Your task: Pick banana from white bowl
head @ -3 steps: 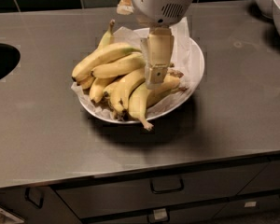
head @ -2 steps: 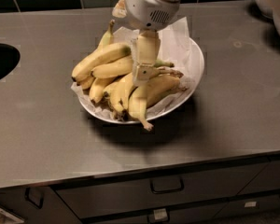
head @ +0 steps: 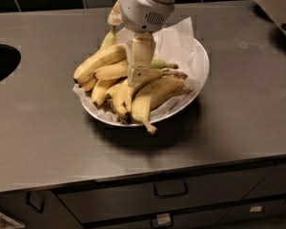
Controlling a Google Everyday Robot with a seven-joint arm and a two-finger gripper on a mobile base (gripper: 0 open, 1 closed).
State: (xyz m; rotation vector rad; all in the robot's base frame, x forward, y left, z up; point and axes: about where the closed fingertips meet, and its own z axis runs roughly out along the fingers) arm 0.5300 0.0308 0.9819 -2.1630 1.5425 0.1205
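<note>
On the grey counter (head: 238,128), the white bowl (head: 203,75), lined with crumpled paper (head: 177,37), is set well back from the front edge and from the dark sink cutout (head: 2,63) at the left, with open counter on every side. Across the pile's middle the banana (head: 112,71) is laid, its long axis left to right, dark tip leftward and greenish stem rightward, hemmed in by other bananas (head: 155,92). The gripper (head: 139,78) is held upright over its middle; whether it is clamped cannot be told.

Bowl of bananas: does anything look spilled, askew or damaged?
Nothing is spilled or damaged. The front banana pokes its end out over the rim of the bowl, and the paper lining sticks up past the rim at the back. The pincer is above the middle of the pile.
</note>
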